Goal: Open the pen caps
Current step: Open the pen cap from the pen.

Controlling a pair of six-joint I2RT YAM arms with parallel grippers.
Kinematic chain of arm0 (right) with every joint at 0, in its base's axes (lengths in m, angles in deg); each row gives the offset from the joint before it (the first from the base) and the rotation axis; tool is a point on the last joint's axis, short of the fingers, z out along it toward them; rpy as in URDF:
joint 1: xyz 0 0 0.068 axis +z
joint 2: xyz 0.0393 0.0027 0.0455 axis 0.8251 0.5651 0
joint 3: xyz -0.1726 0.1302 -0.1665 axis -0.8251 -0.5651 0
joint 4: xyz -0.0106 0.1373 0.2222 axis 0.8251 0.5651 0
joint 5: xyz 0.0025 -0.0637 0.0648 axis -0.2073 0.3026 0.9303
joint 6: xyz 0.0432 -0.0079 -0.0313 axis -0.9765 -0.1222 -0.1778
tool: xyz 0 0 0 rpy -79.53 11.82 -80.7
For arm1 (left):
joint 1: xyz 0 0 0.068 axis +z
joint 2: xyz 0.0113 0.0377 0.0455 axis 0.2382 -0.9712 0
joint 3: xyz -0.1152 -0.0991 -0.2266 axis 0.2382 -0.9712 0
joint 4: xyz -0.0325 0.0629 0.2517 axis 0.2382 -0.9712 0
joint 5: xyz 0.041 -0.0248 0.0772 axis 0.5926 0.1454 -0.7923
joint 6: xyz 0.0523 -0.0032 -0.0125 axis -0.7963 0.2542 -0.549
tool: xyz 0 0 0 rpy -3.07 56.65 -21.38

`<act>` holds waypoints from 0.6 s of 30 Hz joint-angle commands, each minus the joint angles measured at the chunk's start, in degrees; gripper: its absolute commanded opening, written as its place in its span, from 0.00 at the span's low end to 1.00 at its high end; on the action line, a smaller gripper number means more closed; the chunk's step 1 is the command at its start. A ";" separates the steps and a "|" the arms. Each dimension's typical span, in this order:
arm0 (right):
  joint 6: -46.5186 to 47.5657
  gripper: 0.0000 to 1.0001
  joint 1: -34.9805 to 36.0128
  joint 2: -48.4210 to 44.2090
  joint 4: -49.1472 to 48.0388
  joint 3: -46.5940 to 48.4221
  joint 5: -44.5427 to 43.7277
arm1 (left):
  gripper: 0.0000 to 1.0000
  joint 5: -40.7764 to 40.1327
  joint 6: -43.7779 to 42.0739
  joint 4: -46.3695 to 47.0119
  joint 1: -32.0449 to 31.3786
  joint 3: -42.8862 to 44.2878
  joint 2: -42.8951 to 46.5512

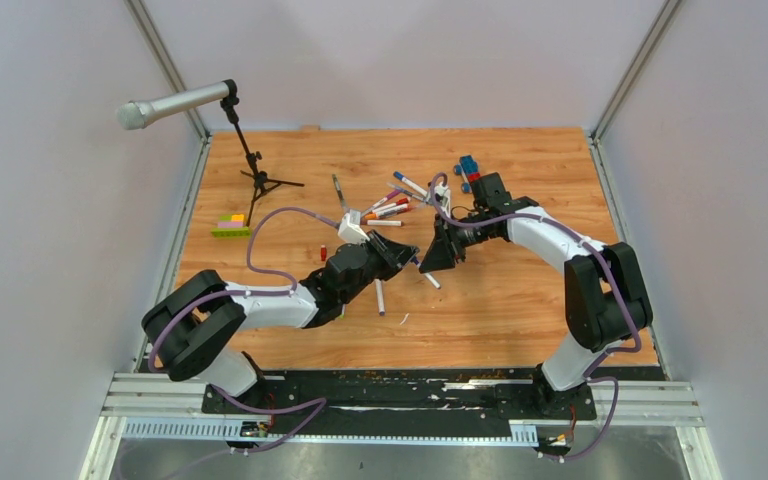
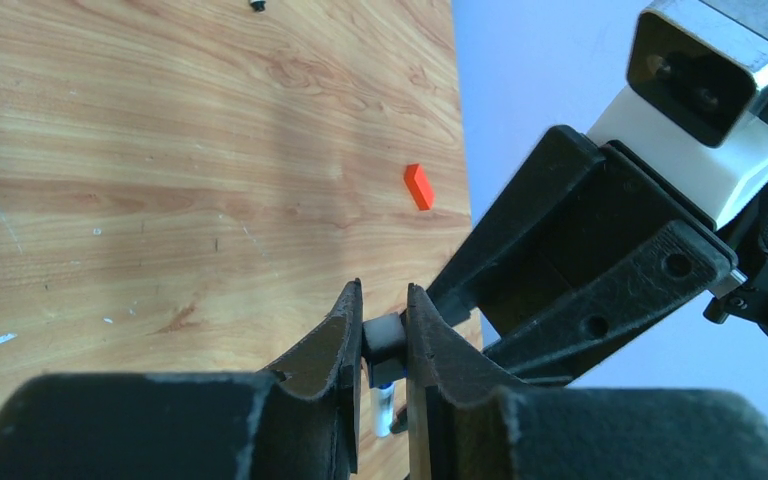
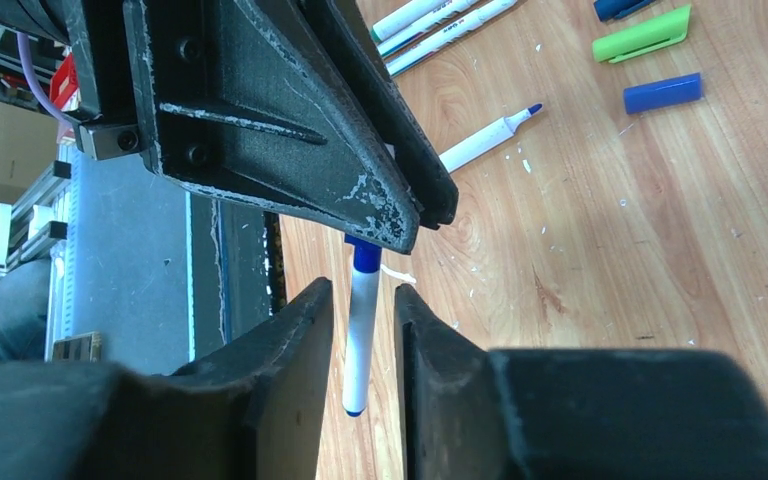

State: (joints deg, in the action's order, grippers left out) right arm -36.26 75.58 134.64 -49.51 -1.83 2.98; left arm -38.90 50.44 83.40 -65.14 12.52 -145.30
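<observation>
Over the middle of the table my two grippers meet tip to tip. A white pen [image 3: 360,330] with a blue cap is held roughly level between them. My left gripper [image 2: 384,295] [image 1: 405,256] is shut on the pen's blue cap. My right gripper [image 3: 363,295] [image 1: 438,254] is open around the barrel, with a gap on each side. More pens [image 1: 390,208] lie heaped at the back. An uncapped pen with a blue tip [image 3: 485,140], a blue cap [image 3: 663,92] and a green cap [image 3: 642,35] lie on the wood.
A microphone [image 1: 175,103] on a tripod stand [image 1: 257,178] is at the back left, with a green-yellow brick bar [image 1: 230,228] beside it. A blue-and-red toy car [image 1: 470,170] sits behind my right gripper. An orange block [image 2: 418,186] and a loose pen [image 1: 380,297] lie nearby.
</observation>
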 commanded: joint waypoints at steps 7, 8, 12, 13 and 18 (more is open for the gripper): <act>-1.05 0.37 1.02 0.29 -2.85 -0.58 2.74 | 0.00 -2.00 -4.63 8.22 -0.41 0.09 2.12; -0.98 0.27 1.20 0.38 -2.76 -0.54 3.11 | 0.00 -2.06 -4.99 8.49 -0.41 0.18 2.21; 0.94 0.00 1.97 0.69 -0.74 0.14 5.01 | 0.00 -6.45 -7.64 9.62 0.18 -0.90 4.26; 1.28 0.00 2.20 0.65 -0.36 0.12 5.24 | 0.00 -8.53 -8.78 10.28 1.03 -1.84 5.88; 1.21 0.00 4.48 1.05 -0.73 -0.83 4.88 | 0.00 -16.27 -11.15 6.31 9.04 -3.63 15.23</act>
State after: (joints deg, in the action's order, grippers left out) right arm -36.78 78.23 134.68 -52.66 -1.96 6.22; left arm -41.31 43.23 87.18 -64.17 9.22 -138.98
